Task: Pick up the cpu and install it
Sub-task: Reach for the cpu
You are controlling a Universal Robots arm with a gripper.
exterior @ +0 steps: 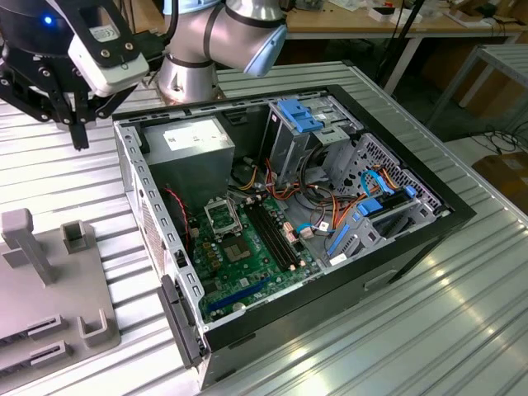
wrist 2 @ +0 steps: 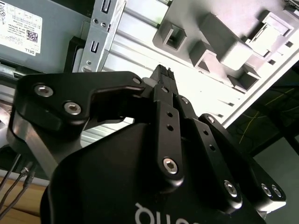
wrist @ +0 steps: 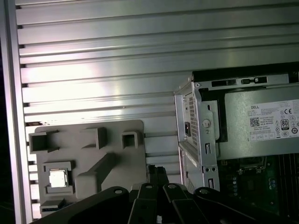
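1. One gripper hangs over the table, just outside the open computer case, with its jaws closed together on nothing.
2. The cpu lies in a recess of the grey tray beside that case, well apart from the gripper.

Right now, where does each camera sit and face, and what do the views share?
Exterior view: off-arm, looking down into the open black computer case; silver arm and black gripper show.
First wrist view: looks past gripper at grey moulded tray holding silver-topped square cpu.
Second wrist view: looks along gripper's back.
All share case, tray.
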